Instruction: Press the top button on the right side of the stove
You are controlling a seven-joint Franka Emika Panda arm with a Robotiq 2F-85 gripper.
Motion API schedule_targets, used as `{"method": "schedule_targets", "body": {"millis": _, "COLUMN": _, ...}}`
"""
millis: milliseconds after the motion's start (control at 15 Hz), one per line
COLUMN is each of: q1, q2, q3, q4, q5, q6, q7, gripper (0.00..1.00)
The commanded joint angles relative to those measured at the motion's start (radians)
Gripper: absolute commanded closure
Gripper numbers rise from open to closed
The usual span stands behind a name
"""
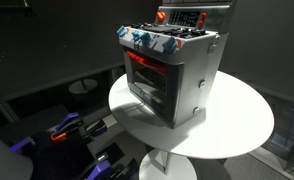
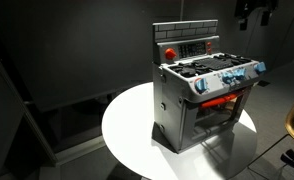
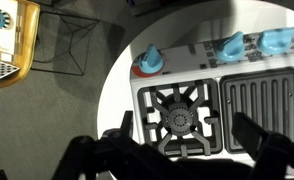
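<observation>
The stove [image 1: 172, 75] is a small silver-grey toy oven with a red-handled dark door. It stands on a round white table and shows in both exterior views [image 2: 202, 100]. Blue knobs [image 2: 227, 80] run along its front edge, and a grey control panel [image 2: 192, 47] rises at the back. My gripper [image 2: 255, 12] hangs high above the stove, apart from it. In the wrist view the gripper [image 3: 187, 140] is open and empty, with its dark fingers spread over a burner grate [image 3: 177, 118]. The blue knobs [image 3: 232, 45] lie beyond the grate.
The white round table [image 1: 237, 125] has bare surface all round the stove. Dark floor and walls surround it. Blue and orange clutter [image 1: 62, 130] lies low beside the table. A yellow-framed object [image 3: 12, 40] sits above the floor in the wrist view.
</observation>
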Motion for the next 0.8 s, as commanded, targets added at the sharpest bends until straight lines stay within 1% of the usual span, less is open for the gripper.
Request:
{"method": "schedule_targets", "body": {"millis": 0, "q1": -0.015, "q2": -0.111, "q3": 0.006, "q4": -0.064, "q5": 0.034, "q6": -0.033, "q7": -0.115, "gripper": 0.00}}
{"method": "schedule_targets", "body": {"millis": 267, "q1": -0.012, "q2": -0.243, "q3": 0.008, "q4": -0.163, "q5": 0.024, "q6": -0.002, "q7": -0.194, "gripper": 0.00}}
{"method": "schedule_targets", "body": {"millis": 533, "q1": -0.011, "q2": -0.369, "q3": 0.008, "q4": -0.262, "q5": 0.026, "q6": 0.026, "q7": -0.234, "gripper": 0.00}}
{"method": "schedule_targets", "body": {"millis": 733, "q1": -0.010, "q2": -0.434, "q3": 0.005, "q4": -0.312, "q5": 0.033, "q6": 0.031, "q7": -0.255, "gripper": 0.00}}
